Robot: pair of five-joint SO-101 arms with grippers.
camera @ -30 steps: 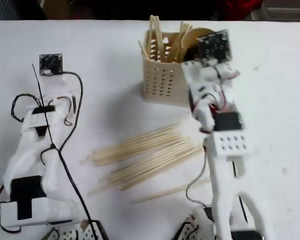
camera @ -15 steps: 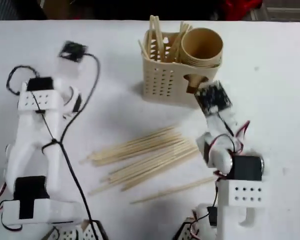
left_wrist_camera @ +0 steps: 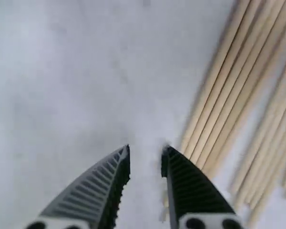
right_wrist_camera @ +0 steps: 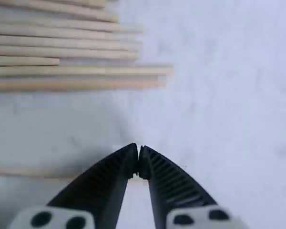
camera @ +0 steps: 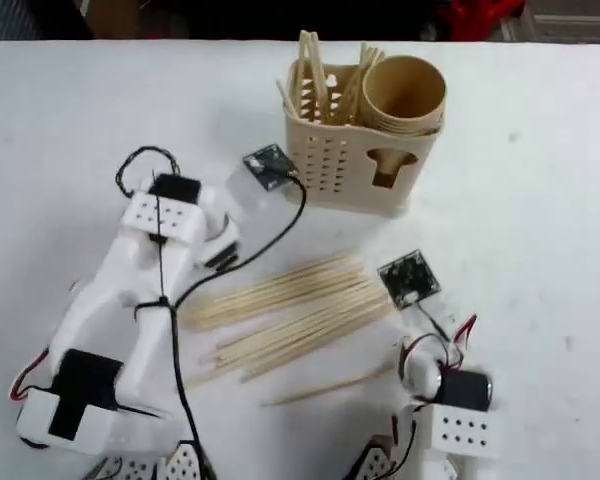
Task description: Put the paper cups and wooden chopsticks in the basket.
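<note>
Basket of cream perforated plastic (camera: 340, 175) at far centre of white table (camera: 540, 200). Stacked tan paper cups (camera: 405, 95) sit in its right side, upright wooden chopsticks (camera: 320, 65) in its left. Loose bundle of wooden chopsticks (camera: 290, 305) lies mid-table, on the near side of the basket, with one stray chopstick (camera: 330, 383) nearer again. Left gripper (left_wrist_camera: 145, 150) low over bare table just beside the bundle, jaws parted a little, nothing between them. Right gripper (right_wrist_camera: 138, 149) by the bundle's right ends, jaws closed tip to tip, empty.
</note>
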